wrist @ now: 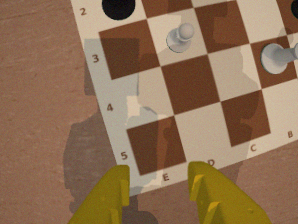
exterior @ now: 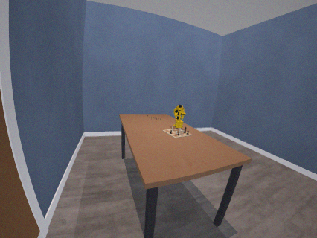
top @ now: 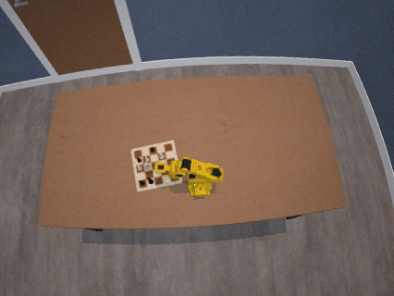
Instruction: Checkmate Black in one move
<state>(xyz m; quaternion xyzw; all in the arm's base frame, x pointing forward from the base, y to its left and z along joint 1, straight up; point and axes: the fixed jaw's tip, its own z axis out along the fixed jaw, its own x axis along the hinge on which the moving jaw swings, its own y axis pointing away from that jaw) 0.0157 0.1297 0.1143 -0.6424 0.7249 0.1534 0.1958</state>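
Observation:
A small chessboard (top: pixel 139 187) (exterior: pixel 167 132) (wrist: pixel 200 83) lies on the table in front of the yellow arm (top: pixel 199 171) (exterior: pixel 179 116). In the wrist view a black piece (wrist: pixel 119 3) stands near the edge by the 2 mark. My gripper (wrist: pixel 158 172) (top: pixel 160 167) hangs above the board's corner by the 5 and E marks. Its fingers are spread open, with nothing between them. They touch no piece.
The board sits on a wide brown table (top: pixel 254 139) (exterior: pixel 178 156) with dark legs. Some tiny dark pieces (exterior: pixel 154 118) lie at the table's far end. A brown door (top: pixel 79 32) is in the wall beyond the table.

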